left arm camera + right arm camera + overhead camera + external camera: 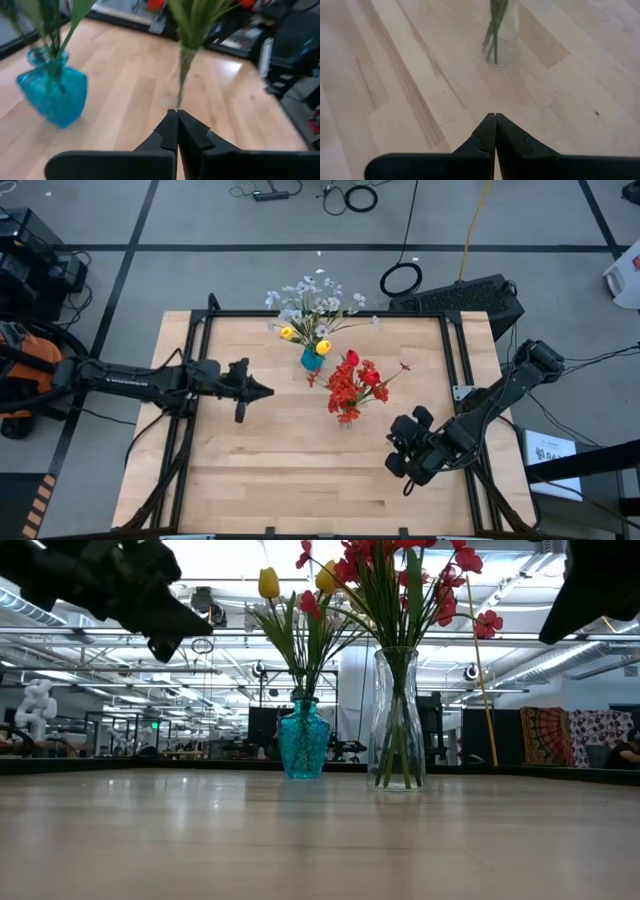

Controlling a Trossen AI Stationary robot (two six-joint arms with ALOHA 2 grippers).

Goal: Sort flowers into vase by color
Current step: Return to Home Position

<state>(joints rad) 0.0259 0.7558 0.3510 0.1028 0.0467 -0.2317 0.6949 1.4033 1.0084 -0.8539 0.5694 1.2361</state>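
Note:
A blue vase (312,359) (303,743) (52,94) stands on its base near the table's far middle and holds yellow tulips (288,333) and pale white sprays (310,298). A clear glass vase (397,720) (501,35) next to it holds the red flowers (355,385) (400,570). My left gripper (265,391) (176,117) hovers shut, left of the vases, pointing at them. My right gripper (408,485) (495,120) hovers shut, near and right of the clear vase.
The wooden table (300,470) is bare in front of the vases and toward both sides. A black metal frame (210,308) runs along its edges. Cables and a dark case (470,298) lie on the floor beyond the far edge.

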